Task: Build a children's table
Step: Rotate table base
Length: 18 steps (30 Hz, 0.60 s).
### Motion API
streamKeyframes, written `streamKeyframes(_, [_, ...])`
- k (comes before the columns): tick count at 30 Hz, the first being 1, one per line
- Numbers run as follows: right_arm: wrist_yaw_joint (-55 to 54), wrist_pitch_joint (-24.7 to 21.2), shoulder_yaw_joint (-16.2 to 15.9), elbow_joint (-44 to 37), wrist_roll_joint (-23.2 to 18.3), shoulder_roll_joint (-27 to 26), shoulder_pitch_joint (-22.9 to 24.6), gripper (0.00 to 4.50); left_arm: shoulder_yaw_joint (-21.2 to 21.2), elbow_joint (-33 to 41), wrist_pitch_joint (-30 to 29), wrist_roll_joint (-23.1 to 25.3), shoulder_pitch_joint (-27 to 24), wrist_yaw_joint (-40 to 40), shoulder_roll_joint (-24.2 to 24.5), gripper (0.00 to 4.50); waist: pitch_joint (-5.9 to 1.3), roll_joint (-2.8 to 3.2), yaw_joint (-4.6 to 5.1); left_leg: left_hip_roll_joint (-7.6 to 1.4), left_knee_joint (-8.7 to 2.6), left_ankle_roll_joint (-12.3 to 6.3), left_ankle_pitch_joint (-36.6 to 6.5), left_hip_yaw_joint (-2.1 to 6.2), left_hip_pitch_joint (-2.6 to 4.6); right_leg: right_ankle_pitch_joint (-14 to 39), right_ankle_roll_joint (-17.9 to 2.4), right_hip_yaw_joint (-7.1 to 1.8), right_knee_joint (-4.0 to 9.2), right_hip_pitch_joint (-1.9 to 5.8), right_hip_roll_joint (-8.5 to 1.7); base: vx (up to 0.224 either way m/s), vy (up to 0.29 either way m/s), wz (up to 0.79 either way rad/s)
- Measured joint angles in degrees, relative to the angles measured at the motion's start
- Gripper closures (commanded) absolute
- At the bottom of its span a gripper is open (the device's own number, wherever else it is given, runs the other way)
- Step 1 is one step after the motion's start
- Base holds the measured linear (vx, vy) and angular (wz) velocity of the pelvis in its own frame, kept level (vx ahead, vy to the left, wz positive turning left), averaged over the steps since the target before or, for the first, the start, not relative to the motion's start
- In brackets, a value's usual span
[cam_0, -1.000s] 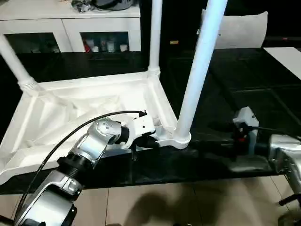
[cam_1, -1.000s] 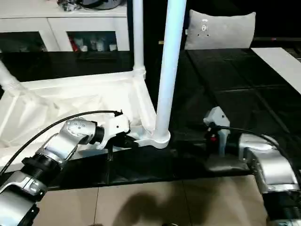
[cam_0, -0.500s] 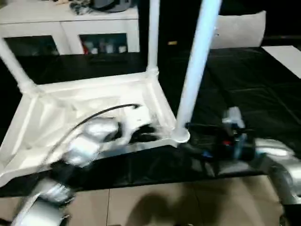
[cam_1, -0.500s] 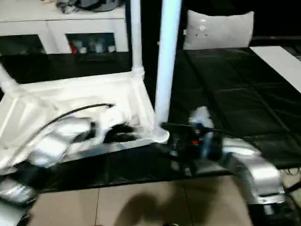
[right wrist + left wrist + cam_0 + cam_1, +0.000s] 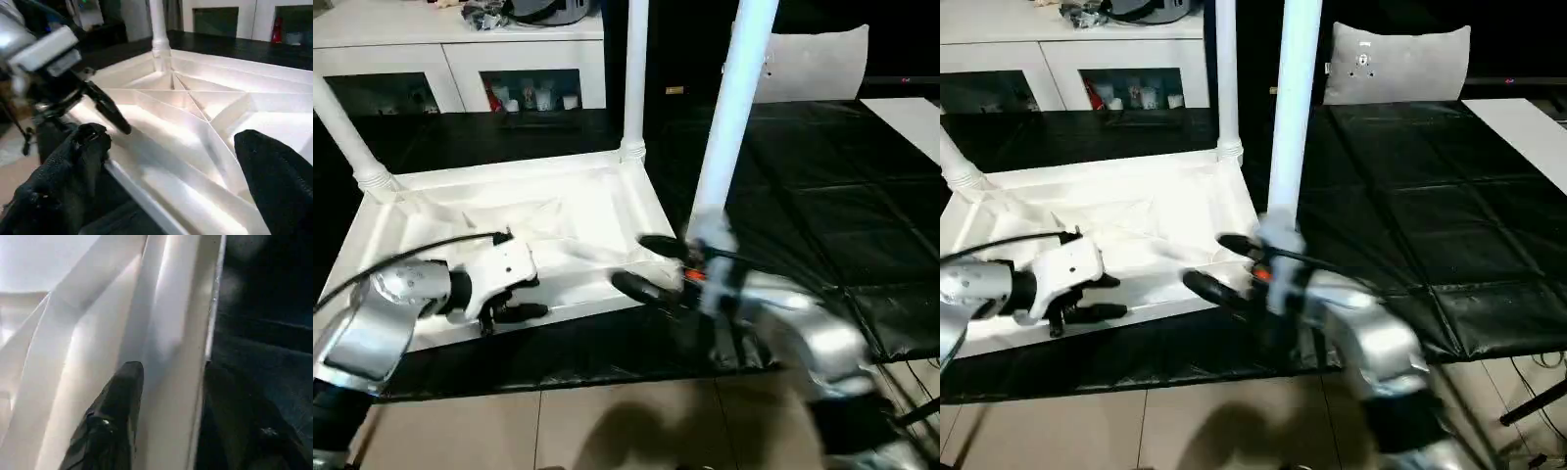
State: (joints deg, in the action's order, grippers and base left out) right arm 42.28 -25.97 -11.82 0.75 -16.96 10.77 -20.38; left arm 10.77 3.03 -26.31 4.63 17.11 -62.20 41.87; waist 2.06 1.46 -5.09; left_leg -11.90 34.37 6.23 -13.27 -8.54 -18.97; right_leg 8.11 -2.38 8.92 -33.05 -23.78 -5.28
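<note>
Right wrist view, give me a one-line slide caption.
Open right claw straddling the near rim of the upside-down white tabletop, with the left claw alongside.

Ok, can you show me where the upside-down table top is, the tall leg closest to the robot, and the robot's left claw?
tabletop [image 5: 558, 211], left eye view, ribbed underside.
near leg [image 5: 729, 108], left eye view, middle of shaft.
left gripper [image 5: 514, 299], left eye view, between its fingertips.

lighting: bright overhead, glare on white tabletop [image 5: 558, 211]. right arm [image 5: 773, 318] motion-blurred. left wrist view soft, unfocused.
</note>
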Motion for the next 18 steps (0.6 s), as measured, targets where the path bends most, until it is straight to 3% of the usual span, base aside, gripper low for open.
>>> streamKeyframes(6, [-7.7,-0.3,-0.3,3.9,3.1,-3.5,-1.6,0.00,1.4,1.8,-1.8,0.8,-1.9,1.6,0.1,2.08,0.01,-0.02,0.14,0.03,0.00,0.10,0.1,-0.01,0.06,0.0,0.0,-0.07,-0.06,0.03,0.01,0.000,0.000,0.00])
streamKeyframes(10, [-14.0,0.2,1.8,8.2,4.3,-5.7,-2.8,0.00,2.4,1.9,-1.8,2.1,-2.0,3.2,0.1,2.08,0.01,-0.02,0.13,0.03,-0.01,0.21,0.1,0.01,0.12,0.0,0.0,-0.09,-0.07,0.10,0.03,0.000,0.000,0.00])
streamKeyframes(18, [-25.7,3.1,13.8,18.4,1.4,-8.4,-6.9,0.00,4.4,-2.4,5.5,5.3,-0.8,9.2,-2.6,2.08,0.02,0.00,0.05,0.07,-0.02,0.24,0.2,0.04,0.03,0.0,0.0,-0.20,-0.08,0.13,0.04,0.000,0.000,0.00])
